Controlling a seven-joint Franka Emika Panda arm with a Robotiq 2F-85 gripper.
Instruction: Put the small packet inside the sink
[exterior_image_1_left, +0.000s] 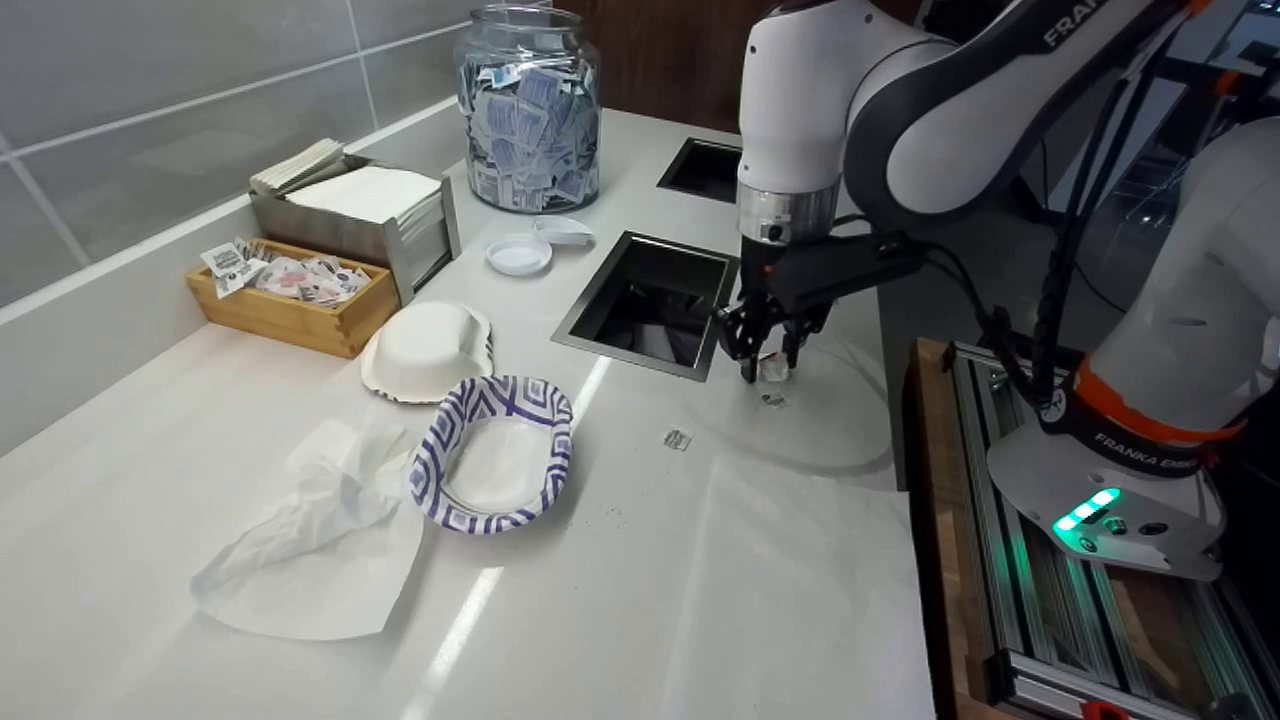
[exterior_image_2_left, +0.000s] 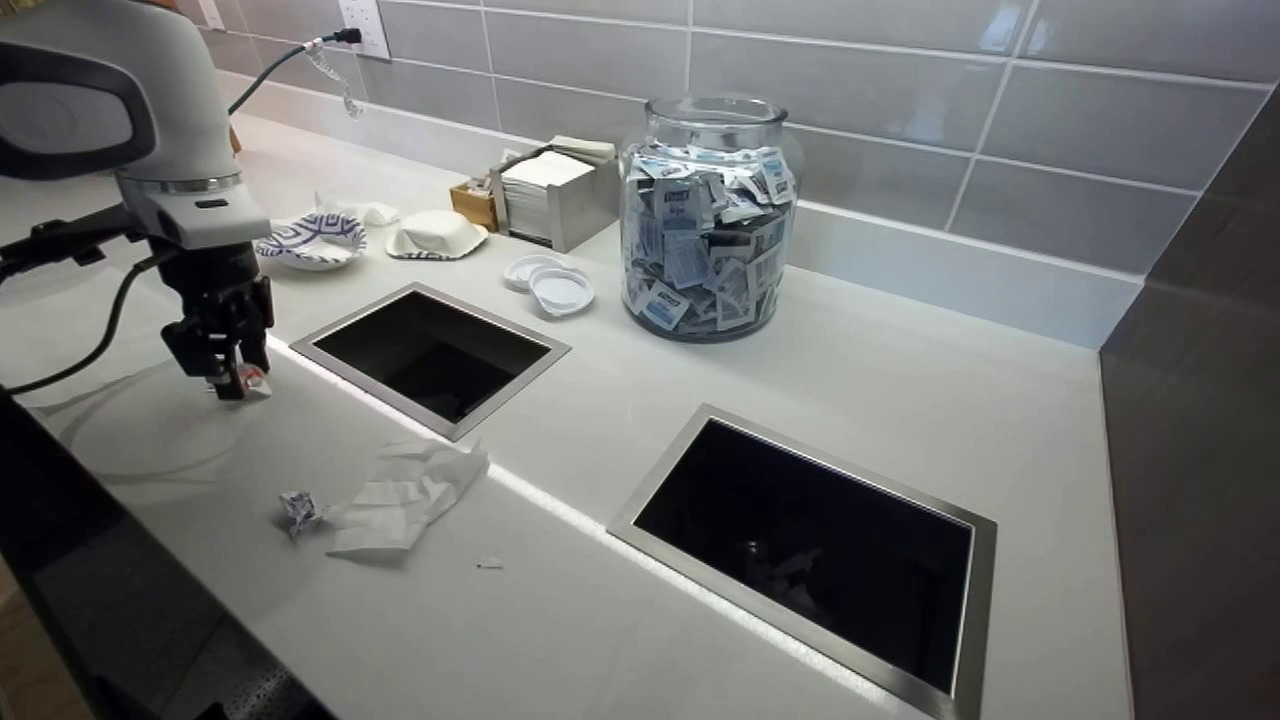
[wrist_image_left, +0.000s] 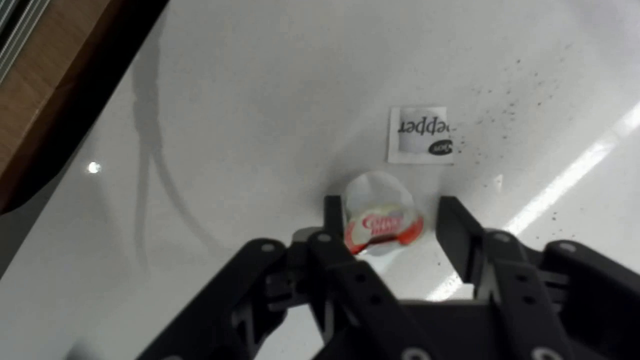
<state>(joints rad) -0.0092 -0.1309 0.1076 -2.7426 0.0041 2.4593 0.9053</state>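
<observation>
1. Small flat whitish packet with a reddish print (wrist_image_left: 384, 215): between the fingertips of the black two-finger gripper (wrist_image_left: 390, 214). Wrist view, left to right: finger, packet right up beside it, narrow gap, finger. Also at the fingertips in both exterior views. Can't tell if it touches the glossy white counter (exterior_image_1_left: 610, 620).
2. Gripper: fingers parted slightly wider than the packet; packet looks loose between them.
3. Flat white square packet printed "pepper" (wrist_image_left: 420, 135): just above the red-marked one in the wrist view, apart from both fingers.
4. Oval purple-and-white patterned paper bowl (exterior_image_1_left: 495, 460): left of the gripper in an exterior view, well apart.
5. Dark rectangular steel-rimmed sink (exterior_image_1_left: 630, 354): next rightward. Fingertips near its right-hand edge, not on it; red-marked packet is outside the rim.
6. Counter edge: right of the gripper, strip of counter between.
7. White orange-banded robot base (exterior_image_1_left: 1165, 500): past that edge.
8. In an exterior view, left to right: gripper, counter, sink, counter, then second dark rectangular basin (exterior_image_2_left: 780, 614), steel-rimmed, well apart from the gripper.
</observation>
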